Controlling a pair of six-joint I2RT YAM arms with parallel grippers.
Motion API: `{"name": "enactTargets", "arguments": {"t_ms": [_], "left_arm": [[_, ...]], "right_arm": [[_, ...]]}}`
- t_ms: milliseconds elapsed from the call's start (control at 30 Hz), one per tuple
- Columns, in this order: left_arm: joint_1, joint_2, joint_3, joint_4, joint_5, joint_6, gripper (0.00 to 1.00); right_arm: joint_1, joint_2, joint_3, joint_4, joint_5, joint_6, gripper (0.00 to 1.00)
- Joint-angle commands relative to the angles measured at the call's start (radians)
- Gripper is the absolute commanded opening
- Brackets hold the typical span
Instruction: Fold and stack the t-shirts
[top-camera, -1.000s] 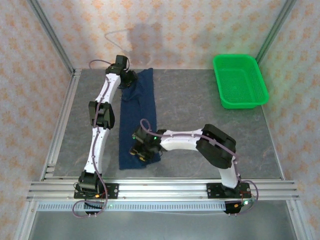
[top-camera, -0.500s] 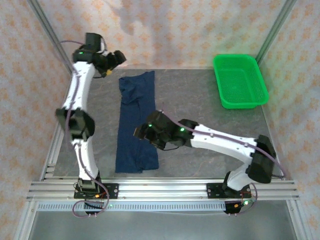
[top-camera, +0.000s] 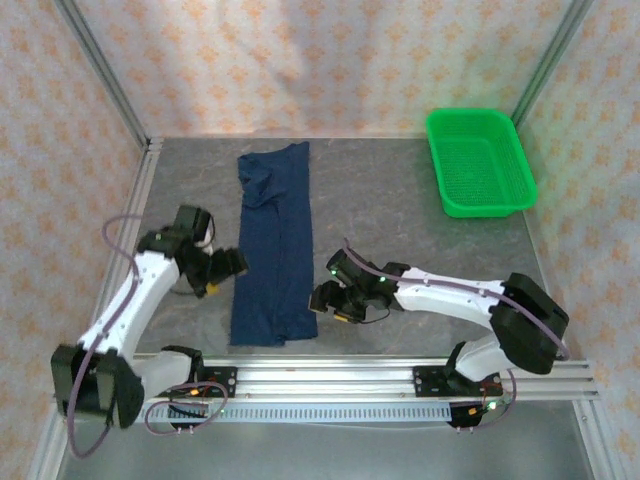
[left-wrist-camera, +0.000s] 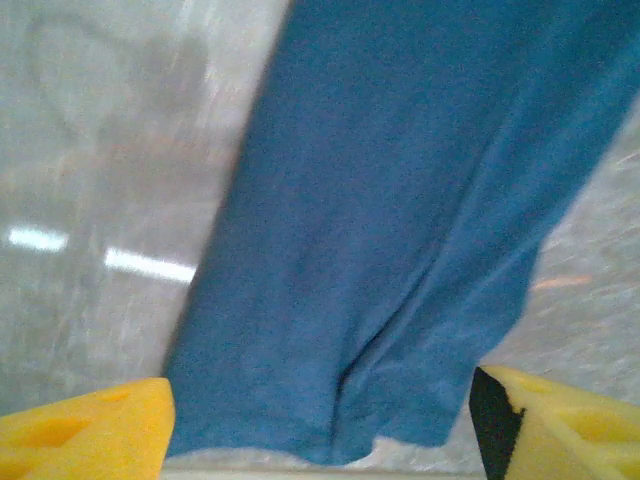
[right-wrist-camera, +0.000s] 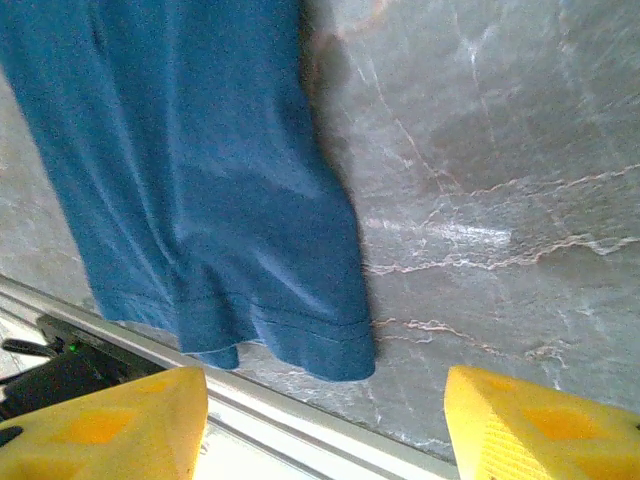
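Top external: t-shirt (top-camera: 273, 250), dark navy soft cloth, lies folded into a long narrow strip on the grey marbled table (top-camera: 400, 210), running from upper middle of the frame down to lower left of centre; upper end rumpled, lower hem nearly square; left gripper (top-camera: 228, 265) just beside the strip's left edge, right gripper (top-camera: 322, 298) just beside its lower right corner; bright green basket (top-camera: 470, 113), rigid rectangular mesh, upper right, well apart from the cloth. Left wrist: matte navy cloth runs down the centre with one lengthwise crease, hem along the bottom edge; yellow foam pads (left-wrist-camera: 90, 430) sit in the two bottom corners, spread wide, pinching nothing; table either side glossy, blurred. Right wrist: hem end of the strip from upper left to lower centre, stitched hem, soft folds; veined stone-like surface to the right; wedge-shaped yellow pads in the bottom corners, wide apart, holding nothing.
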Motion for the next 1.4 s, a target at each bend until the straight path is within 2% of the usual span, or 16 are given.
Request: {"name": "enactTargets", "arguments": {"t_ms": [0, 133, 267, 333, 467, 667, 767, 867, 967, 1133, 1233, 1367], "left_arm": [[-0.046, -0.141, -0.142, 0.014, -0.01, -0.105, 0.76], [-0.114, -0.197, -0.244, 0.026, -0.035, -0.166, 0.69], [-0.144, -0.153, -0.249, 0.066, -0.083, -0.188, 0.64], [-0.164, -0.101, -0.256, 0.088, -0.12, -0.199, 0.58], [-0.196, -0.048, -0.306, 0.135, -0.199, -0.239, 0.54], [-0.225, -0.017, -0.38, 0.225, -0.183, -0.307, 0.51], [-0.246, -0.006, -0.428, 0.287, -0.131, -0.347, 0.48], [-0.277, -0.03, -0.462, 0.312, -0.122, -0.386, 0.42], [-0.289, -0.066, -0.495, 0.347, -0.097, -0.426, 0.36], [-0.299, -0.127, -0.526, 0.334, -0.077, -0.448, 0.29], [-0.301, -0.136, -0.546, 0.371, -0.06, -0.472, 0.22], [-0.325, -0.119, -0.532, 0.402, -0.054, -0.482, 0.15]], "right_arm": [[0.014, 0.033, -0.015, 0.175, -0.062, 0.023, 0.64], [0.028, 0.105, -0.001, 0.209, -0.06, 0.023, 0.61], [-0.007, 0.109, 0.055, 0.207, 0.027, -0.008, 0.59], [-0.042, 0.141, 0.154, 0.116, 0.074, -0.074, 0.59], [-0.079, 0.258, 0.365, -0.042, 0.149, -0.163, 0.59], [-0.148, 0.454, 0.571, -0.149, 0.267, -0.203, 0.57], [-0.189, 0.51, 0.611, -0.166, 0.229, -0.176, 0.54], [-0.188, 0.469, 0.543, -0.101, 0.128, -0.157, 0.54], [-0.169, 0.365, 0.424, -0.099, 0.051, -0.141, 0.54], [-0.077, 0.165, 0.198, -0.071, -0.033, -0.11, 0.54], [-0.008, 0.136, 0.109, 0.008, -0.1, -0.057, 0.54], [0.059, 0.163, 0.065, 0.104, -0.113, 0.003, 0.55]]}}
